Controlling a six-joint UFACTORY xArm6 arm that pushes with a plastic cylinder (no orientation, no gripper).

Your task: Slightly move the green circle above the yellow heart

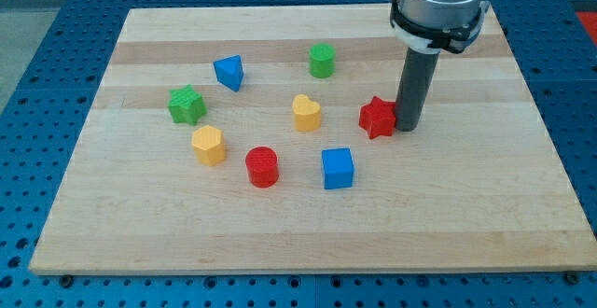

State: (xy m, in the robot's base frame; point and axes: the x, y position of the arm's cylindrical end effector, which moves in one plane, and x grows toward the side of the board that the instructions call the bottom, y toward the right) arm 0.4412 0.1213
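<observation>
The green circle (322,60) stands on the wooden board near the view's top centre. The yellow heart (306,113) lies just below it, slightly to the view's left, with a gap between them. My tip (408,127) rests on the board to the view's right of both, touching or almost touching the right side of a red star (378,117). The tip is well apart from the green circle and the yellow heart.
A blue triangle (229,72) and a green star (187,105) lie at the view's left. A yellow hexagon (209,145), a red cylinder (263,166) and a blue cube (338,168) lie lower down. The board (485,215) sits on a blue perforated table.
</observation>
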